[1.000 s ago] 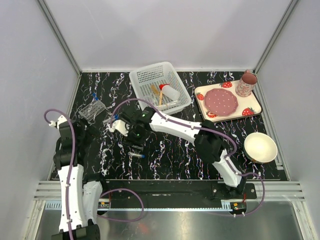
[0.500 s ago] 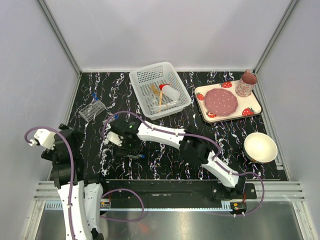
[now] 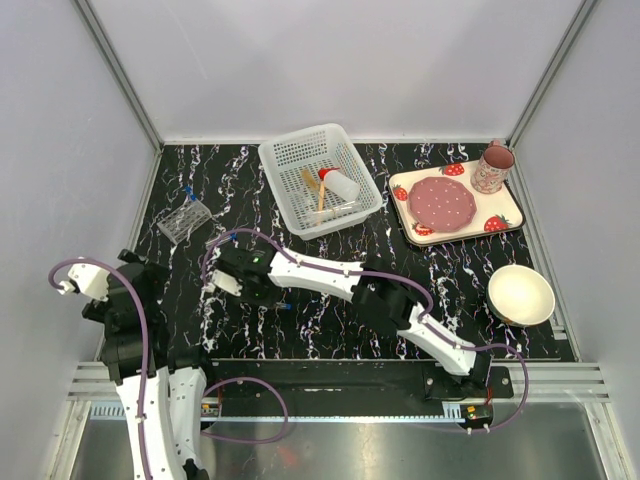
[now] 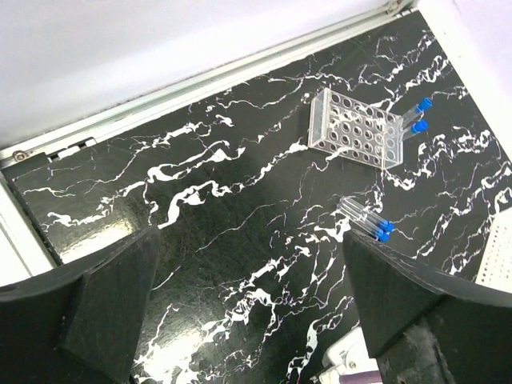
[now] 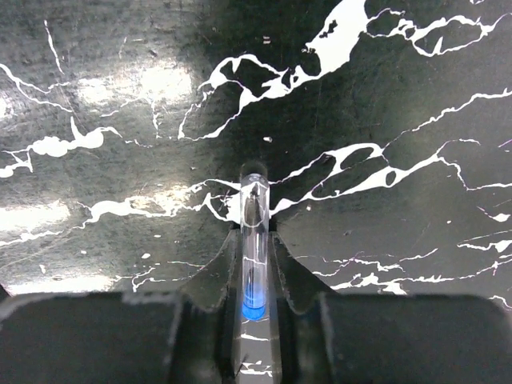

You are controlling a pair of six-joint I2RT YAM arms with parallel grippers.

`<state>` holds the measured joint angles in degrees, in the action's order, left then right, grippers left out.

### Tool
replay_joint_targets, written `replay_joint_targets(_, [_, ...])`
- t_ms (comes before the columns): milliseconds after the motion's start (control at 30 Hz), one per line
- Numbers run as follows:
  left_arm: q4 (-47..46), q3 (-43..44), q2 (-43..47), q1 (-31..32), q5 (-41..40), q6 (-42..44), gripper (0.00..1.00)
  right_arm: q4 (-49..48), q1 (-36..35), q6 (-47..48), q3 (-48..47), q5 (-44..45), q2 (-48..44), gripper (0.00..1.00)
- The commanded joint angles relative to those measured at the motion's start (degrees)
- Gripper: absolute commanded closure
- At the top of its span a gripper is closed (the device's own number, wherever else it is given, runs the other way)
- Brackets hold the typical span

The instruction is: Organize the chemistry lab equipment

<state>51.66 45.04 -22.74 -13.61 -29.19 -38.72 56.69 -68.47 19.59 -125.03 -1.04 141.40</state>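
Our right pincer (image 5: pixel 254 244) gripped a small clear blue-capped tube (image 5: pixel 254 204), seemingly at the black marbled surface (image 5: pixel 96 160), left pincer (image 4: pixel 252 304) agape; next, we judged, lifting it to the clear perforated rack (image 4: pixel 356 128).

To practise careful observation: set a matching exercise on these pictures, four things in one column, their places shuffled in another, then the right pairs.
Things:
1 bottle
2 plate
3 tube
4 rack

Places:
A in the right claw
B in the basket
C on the tray
D on the table, left side

Pairs: 1-B; 2-C; 3-A; 4-D
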Motion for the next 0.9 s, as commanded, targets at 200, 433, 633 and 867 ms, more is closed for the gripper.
replay_joint_targets(200, [-1.3,9.0,-2.9,-0.2,23.5,9.8,0.01,-1.0,6.1,-3.5,10.1,-16.1,-10.6,0.89])
replay_joint_targets(433, [-9.6,10.2,-8.2,-0.1,56.8,8.9,0.01,-6.0,16.6,-10.8,18.7,-32.4,-27.2,0.89])
replay_joint_targets(633, [-22.9,6.5,-10.2,4.5,70.4,0.1,0.01,-16.3,29.6,-22.6,27.3,-44.0,-38.6,0.88])
replay_joint_targets(867, [-39.7,0.7,-18.3,35.5,51.0,-10.4,0.01,-49.8,43.8,-51.6,49.4,-56.1,-48.8,0.87])
